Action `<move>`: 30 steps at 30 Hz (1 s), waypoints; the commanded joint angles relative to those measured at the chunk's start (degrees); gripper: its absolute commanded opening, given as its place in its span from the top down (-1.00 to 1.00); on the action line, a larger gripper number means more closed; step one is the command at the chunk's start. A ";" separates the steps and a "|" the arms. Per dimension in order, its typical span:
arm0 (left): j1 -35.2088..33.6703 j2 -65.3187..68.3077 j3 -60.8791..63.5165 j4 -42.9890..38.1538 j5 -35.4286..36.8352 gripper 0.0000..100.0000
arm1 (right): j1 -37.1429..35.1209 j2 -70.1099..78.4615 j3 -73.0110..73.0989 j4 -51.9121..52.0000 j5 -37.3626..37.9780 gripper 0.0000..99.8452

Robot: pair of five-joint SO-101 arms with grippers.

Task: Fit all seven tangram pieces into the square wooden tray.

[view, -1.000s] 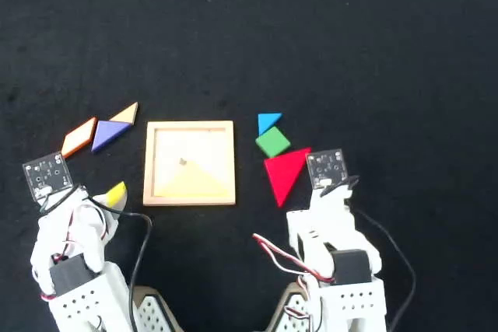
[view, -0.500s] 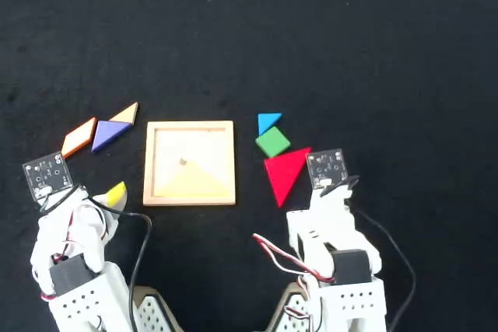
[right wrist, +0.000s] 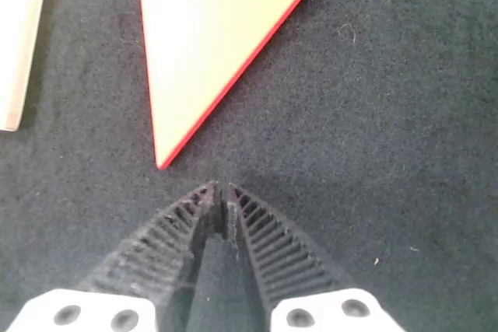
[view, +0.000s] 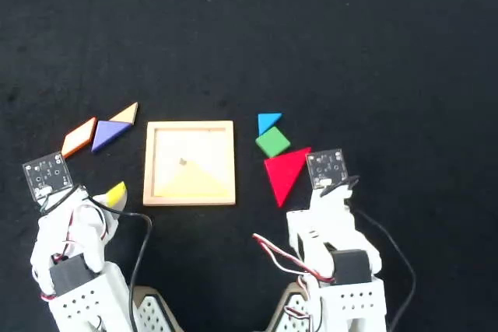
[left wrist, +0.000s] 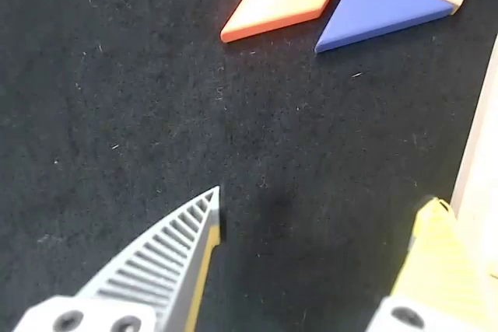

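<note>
My left gripper stands wide apart, just beside the tray. My right gripper is pinched closed, tips just short of the red triangle. The tray lies flat on the table.

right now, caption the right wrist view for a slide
Shut right gripper pointing at a corner of the red triangle

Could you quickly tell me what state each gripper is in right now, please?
Left gripper: open, holding nothing.
Right gripper: closed, holding nothing, tips beside a corner of the red triangle.
</note>
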 commanded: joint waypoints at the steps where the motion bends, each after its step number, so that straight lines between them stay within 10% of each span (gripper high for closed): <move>1: -0.22 -0.70 0.13 -0.35 0.26 0.26 | 0.70 -4.88 -0.13 0.35 -0.44 0.97; 10: -0.22 -0.70 0.13 -0.09 0.26 0.26 | 1.05 -4.97 -0.22 -13.71 0.53 0.97; 15: -0.22 -0.70 0.13 -0.09 0.26 0.26 | 1.14 -4.97 -0.31 -26.99 15.38 0.75; 30: -0.22 -0.70 0.13 -0.09 0.26 0.26 | 6.59 -4.70 -0.75 -27.60 17.32 0.78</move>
